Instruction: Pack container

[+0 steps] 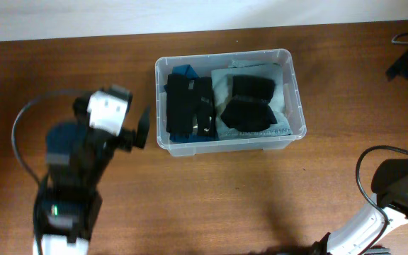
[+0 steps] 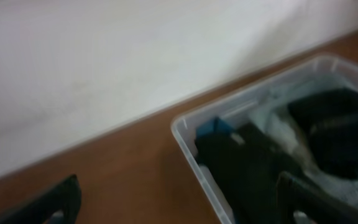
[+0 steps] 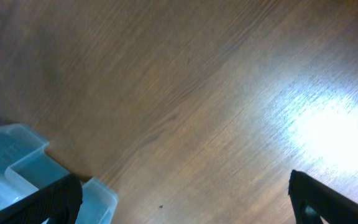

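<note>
Left claw (image 1: pixel 142 128) hangs with fingers wide apart, holding nothing, over the wooden counter (image 1: pixel 218 205); bare wood runs ahead of it to the counter's far edge, where a white surface (image 2: pixel 104 56) begins; the container (image 1: pixel 227 144) sits just to its right, near that edge; it is clear, rimmed and round-cornered, and holds black folded items (image 1: pixel 186 106), grey cloth (image 1: pixel 222 85) and a blue item (image 1: pixel 185 71); right claw (image 3: pixel 182 186), also spread and empty, hovers over bare wood.
</note>
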You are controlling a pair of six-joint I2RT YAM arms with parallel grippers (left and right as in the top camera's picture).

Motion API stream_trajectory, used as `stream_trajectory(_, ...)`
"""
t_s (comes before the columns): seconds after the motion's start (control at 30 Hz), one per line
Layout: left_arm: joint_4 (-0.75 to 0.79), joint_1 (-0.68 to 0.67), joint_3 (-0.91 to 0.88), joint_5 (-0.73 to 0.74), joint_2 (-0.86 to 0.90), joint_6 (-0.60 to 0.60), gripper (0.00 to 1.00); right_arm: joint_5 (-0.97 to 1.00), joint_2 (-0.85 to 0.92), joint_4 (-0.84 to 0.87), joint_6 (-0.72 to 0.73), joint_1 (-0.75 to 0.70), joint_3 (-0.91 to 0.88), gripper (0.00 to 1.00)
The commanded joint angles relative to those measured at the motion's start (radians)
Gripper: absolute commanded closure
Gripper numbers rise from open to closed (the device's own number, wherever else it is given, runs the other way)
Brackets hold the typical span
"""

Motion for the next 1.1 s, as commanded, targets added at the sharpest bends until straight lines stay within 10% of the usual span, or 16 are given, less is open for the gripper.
stream_trajectory(0.0,0.106,0.019,-0.188,0.015,-0.163,-0.002,0.01,0.002,-0.008,-0.001,0.013,0.000,-0.005,0.02)
stream_trajectory(0.43,0.253,0.108,-0.644,0.015,-0.647,-0.002,0.01,0.002,-0.008,-0.001,0.013,0.000,-0.005,0.02)
stream_trajectory(1.07,0.229,0.137,-0.862,0.019,-0.902,-0.002,0.01,0.002,-0.008,-0.001,0.013,0.000,-0.005,0.01)
